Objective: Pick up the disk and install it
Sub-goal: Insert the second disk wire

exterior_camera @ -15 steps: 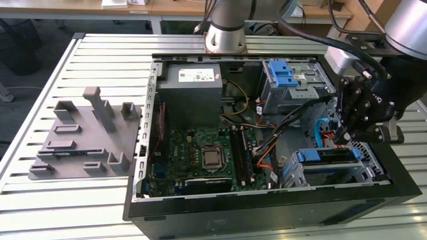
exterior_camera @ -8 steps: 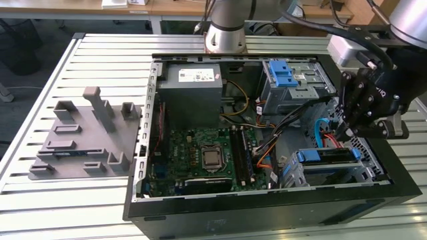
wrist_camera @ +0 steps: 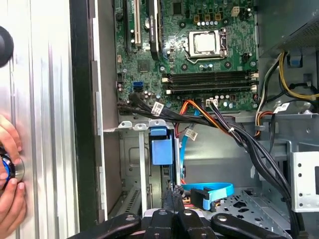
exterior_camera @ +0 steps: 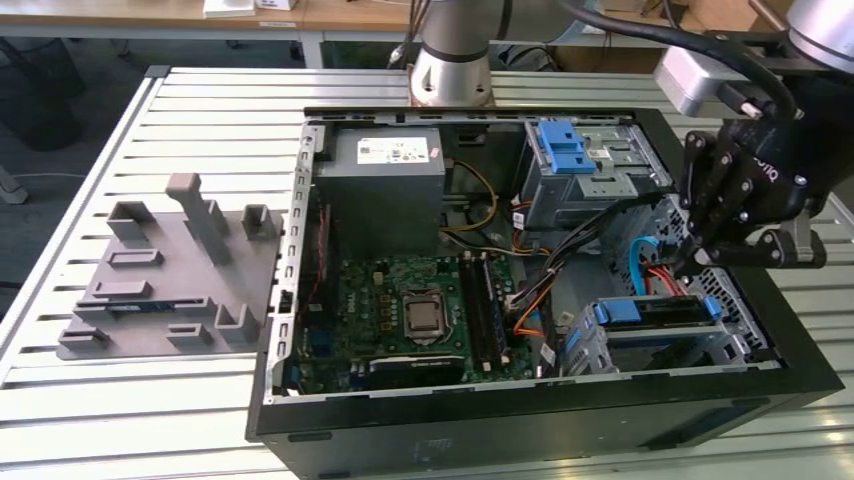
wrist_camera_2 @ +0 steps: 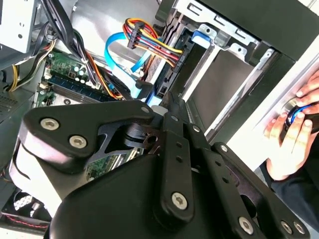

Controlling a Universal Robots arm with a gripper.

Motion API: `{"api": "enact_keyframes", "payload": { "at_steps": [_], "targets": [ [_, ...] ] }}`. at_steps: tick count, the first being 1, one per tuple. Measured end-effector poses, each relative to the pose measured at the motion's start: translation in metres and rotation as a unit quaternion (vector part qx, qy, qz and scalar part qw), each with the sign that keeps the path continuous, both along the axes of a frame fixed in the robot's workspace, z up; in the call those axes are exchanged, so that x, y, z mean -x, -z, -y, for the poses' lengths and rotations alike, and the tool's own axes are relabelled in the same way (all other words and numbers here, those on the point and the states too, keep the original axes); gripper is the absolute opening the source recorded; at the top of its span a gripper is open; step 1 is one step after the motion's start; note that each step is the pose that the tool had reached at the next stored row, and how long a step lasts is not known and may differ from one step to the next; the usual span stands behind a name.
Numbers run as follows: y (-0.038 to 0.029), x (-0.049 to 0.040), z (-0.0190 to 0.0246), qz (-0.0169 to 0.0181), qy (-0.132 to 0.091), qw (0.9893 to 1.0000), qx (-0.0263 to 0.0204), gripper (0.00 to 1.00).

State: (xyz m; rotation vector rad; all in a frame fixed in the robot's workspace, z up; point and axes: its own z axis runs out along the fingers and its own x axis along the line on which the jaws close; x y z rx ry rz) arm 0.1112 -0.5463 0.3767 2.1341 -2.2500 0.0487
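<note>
Exterior view: a slatted metal worktop (exterior_camera: 174, 110) carries, toward the exterior view's left, a grey moulded fixture (exterior_camera: 167, 275). Right of it lies an open black computer case (exterior_camera: 534, 420) with a green motherboard (exterior_camera: 400, 300), a grey power supply (exterior_camera: 380, 180) and a metal drive bay (exterior_camera: 587, 175) topped by a blue latch (exterior_camera: 563, 150). The disk (exterior_camera: 654, 312), blue-railed, sits in the lower cage near the case's front corner. Above it, at the exterior view's right, hangs the black end effector (exterior_camera: 687, 262), fingers drawn close together and gripping nothing. A thin blue cable (wrist_camera: 212, 191) and bundled wires (wrist_camera: 234, 132) crowd the space beside the cage. A person's hand (wrist_camera_2: 294, 134) rests on the worktop just outside the case wall.
</note>
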Motion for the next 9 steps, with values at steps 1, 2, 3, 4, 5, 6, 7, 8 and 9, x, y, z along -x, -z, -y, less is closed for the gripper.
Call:
{"api": "enact_keyframes", "payload": {
  "at_steps": [1,2,3,4,5,6,7,8,9],
  "targets": [
    [-0.0004,0.0006,0.0000,0.0000,0.000,1.0000,0.0001,0.11],
    [-0.0013,0.0009,0.0000,0.0000,0.000,1.0000,0.0001,0.11],
    [-0.0024,0.0009,0.0000,0.0000,0.000,1.0000,0.0000,0.11],
    [-0.0041,0.0009,0.0000,0.0000,0.000,1.0000,0.0000,0.11],
    [-0.0057,0.0011,0.0000,0.0000,0.000,1.0000,0.0000,0.11],
    [-0.0069,0.0012,-0.0001,0.0000,0.000,1.0000,0.0000,0.11],
    [-0.0083,0.0012,-0.0001,0.0000,0.000,1.0000,-0.0001,0.11],
    [-0.0098,0.0012,-0.0001,0.0000,0.000,1.0000,0.0000,0.11],
    [-0.0104,0.0012,-0.0001,0.0000,0.000,1.0000,-0.0001,0.11]
  ]
}}
